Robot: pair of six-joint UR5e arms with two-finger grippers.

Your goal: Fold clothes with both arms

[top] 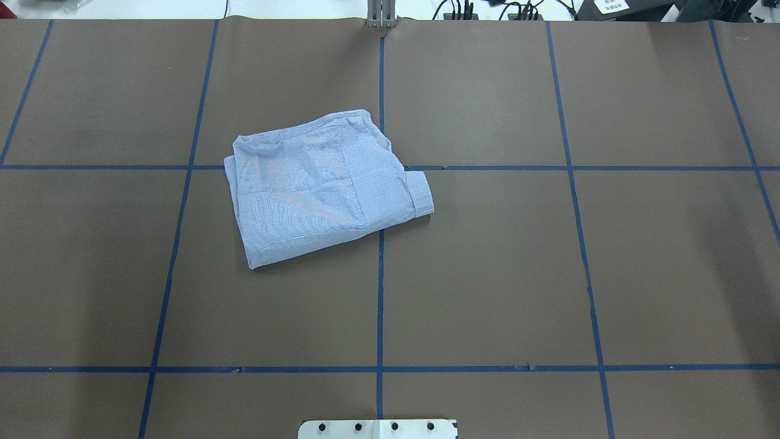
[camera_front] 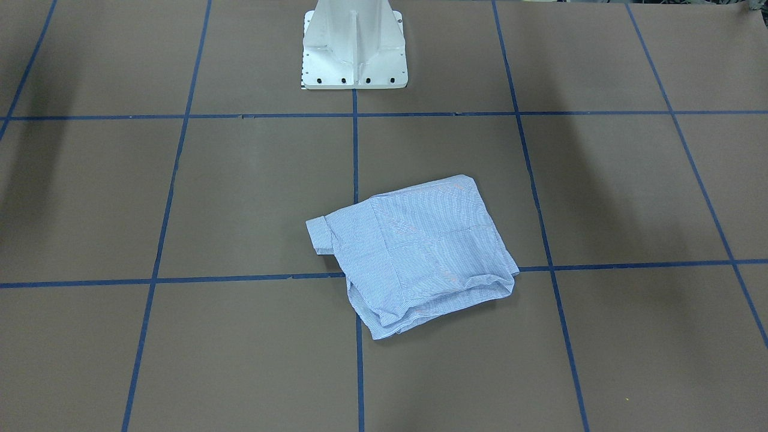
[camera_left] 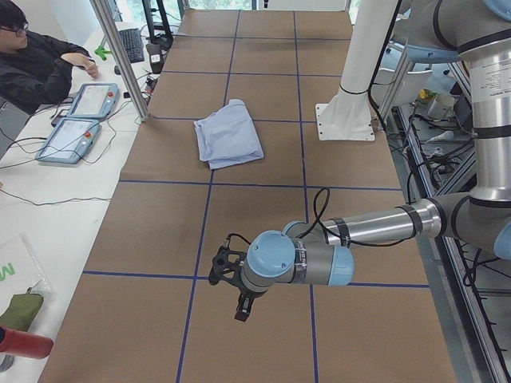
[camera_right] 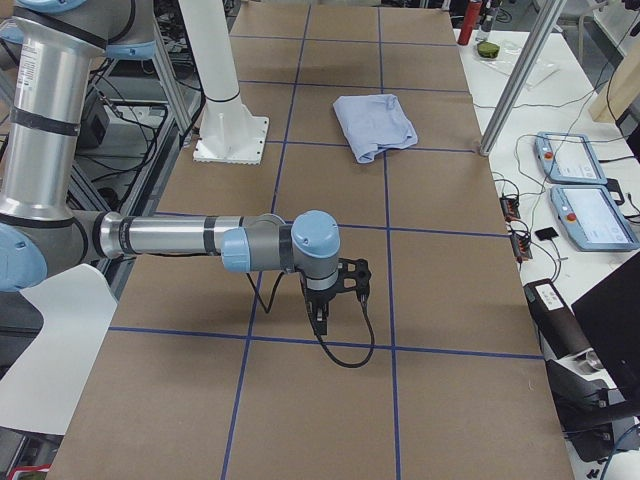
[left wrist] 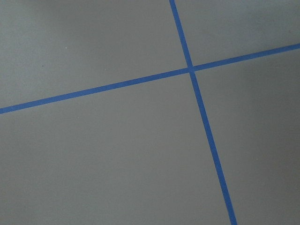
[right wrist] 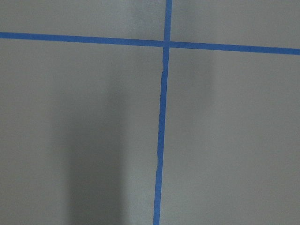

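Shirt (camera_front: 414, 258) first, from the front-facing camera: it lies folded into a rough rectangle on the brown tabletop (camera_front: 600, 180), over a crossing of the blue tape lines (camera_front: 355, 150), with one cuff (camera_front: 318, 235) sticking out toward my right side. My white pedestal (camera_front: 355, 54) stands well apart from it at the top of that view. From overhead, the shirt (top: 323, 189) sits mostly on my left of the centre tape line. The cuff (top: 420, 194) reaches just across that line, and the folded edges are a little uneven at the far side. In the exterior left view my left arm (camera_left: 375, 227) stretches low over the tabletop. My left gripper (camera_left: 242, 311) points downward above a tape line, well apart from the shirt (camera_left: 228, 134). From this angle I cannot tell whether its jaws are parted or together. A person (camera_left: 36, 64) sits at the side bench beyond two control pendants (camera_left: 80, 120). In the exterior right view my right arm (camera_right: 170, 238) is stretched out the same way. My right gripper (camera_right: 320, 322) hangs over bare tabletop far from the shirt (camera_right: 375, 125), and its jaw state is equally unclear. My left wrist camera shows only brown surface and a tape crossing. My right wrist camera shows the same, with a soft shadow on it.
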